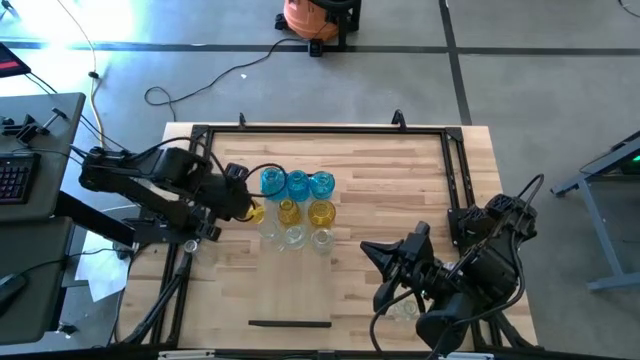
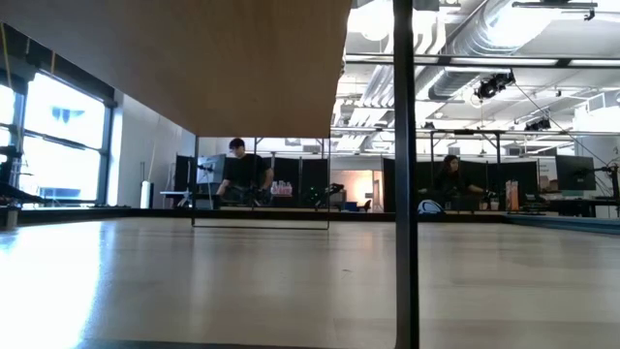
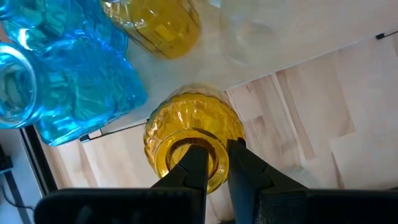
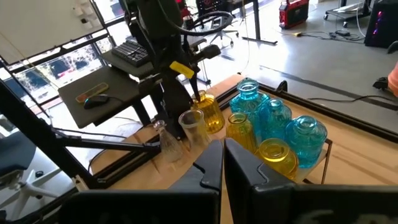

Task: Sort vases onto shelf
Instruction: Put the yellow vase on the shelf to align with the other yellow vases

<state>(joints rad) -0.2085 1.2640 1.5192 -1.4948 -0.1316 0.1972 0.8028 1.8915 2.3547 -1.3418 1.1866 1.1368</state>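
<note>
Several vases stand in rows on the pale shelf [image 3: 298, 31]: three blue [image 1: 297, 183], two yellow [image 1: 321, 212] and three clear [image 1: 294, 237]. My left gripper [image 3: 217, 165], pointing down at the shelf's left edge, is shut on another yellow vase [image 3: 189, 124], which also shows as the yellow vase [image 4: 210, 115] in the right wrist view. My right gripper [image 4: 222, 165] waits shut and empty near the table's right front, as the right gripper [image 1: 368, 247] in the high view, pointing toward the vases. My left gripper grips the yellow vase by its mouth rim [image 3: 216, 152]: one finger [image 3: 196, 165] is inside the opening, the other [image 3: 244, 163] outside the neck. The fingers come from above, pointing steeply down. The vase hangs upright below them; I cannot tell whether its base touches the shelf.
A black tube frame [image 1: 320, 128] borders the plank tabletop [image 1: 380, 160]. A thin dark strip [image 1: 290, 323] lies near the front edge. In the low view a dark post [image 2: 405, 194] and the shelf's underside [image 2: 194, 58] show; people sit in the room behind.
</note>
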